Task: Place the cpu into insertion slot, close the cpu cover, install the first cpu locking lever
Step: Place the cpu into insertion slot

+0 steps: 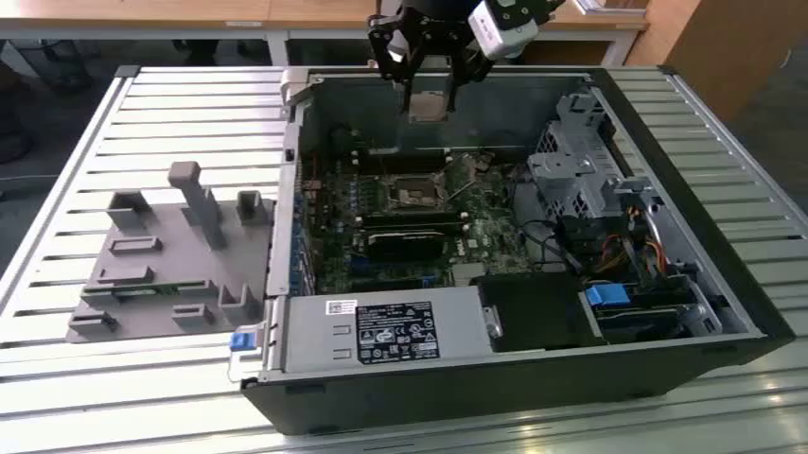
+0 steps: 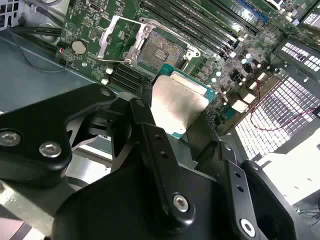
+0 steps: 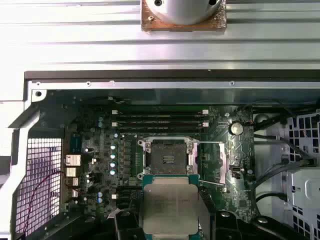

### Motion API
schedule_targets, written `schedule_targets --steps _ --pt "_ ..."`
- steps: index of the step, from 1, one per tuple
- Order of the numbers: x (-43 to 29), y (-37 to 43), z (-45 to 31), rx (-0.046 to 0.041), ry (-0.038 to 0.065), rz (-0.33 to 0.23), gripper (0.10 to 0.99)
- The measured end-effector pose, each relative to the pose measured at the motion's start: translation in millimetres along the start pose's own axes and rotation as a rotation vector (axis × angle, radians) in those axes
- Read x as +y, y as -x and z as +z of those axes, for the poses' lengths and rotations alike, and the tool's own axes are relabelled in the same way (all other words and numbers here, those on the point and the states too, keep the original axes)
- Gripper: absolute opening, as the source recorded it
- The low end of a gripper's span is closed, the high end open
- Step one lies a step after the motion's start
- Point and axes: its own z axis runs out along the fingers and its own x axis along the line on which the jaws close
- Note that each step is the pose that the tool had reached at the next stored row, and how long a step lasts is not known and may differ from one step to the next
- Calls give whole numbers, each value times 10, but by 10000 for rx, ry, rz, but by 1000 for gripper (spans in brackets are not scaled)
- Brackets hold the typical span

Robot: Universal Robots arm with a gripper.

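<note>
1. The bench [image 1: 189, 104] is ribbed silver metal, pretty unevenly lit.
2. A wooden desk [image 1: 165, 11] on white legs [image 1: 275, 47] sits just past its far edge.
3. A brown wooden panel [image 1: 732, 47] stands off its far corner, on the exterior view's right.

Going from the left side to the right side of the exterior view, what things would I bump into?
Grey plastic holder → insertion slot → silver drive cage

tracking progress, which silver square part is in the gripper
The cpu, with its solid pale top, held in the gripper; the cpu cover is a cut-out frame open beside the insertion slot.
</note>
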Motion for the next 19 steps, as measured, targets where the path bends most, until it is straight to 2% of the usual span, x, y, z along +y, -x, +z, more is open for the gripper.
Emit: schedule_targets --steps 8,19 --pt "1 0 0 -11 2 114 529" --pt "1 0 1 -84 15 833 529"
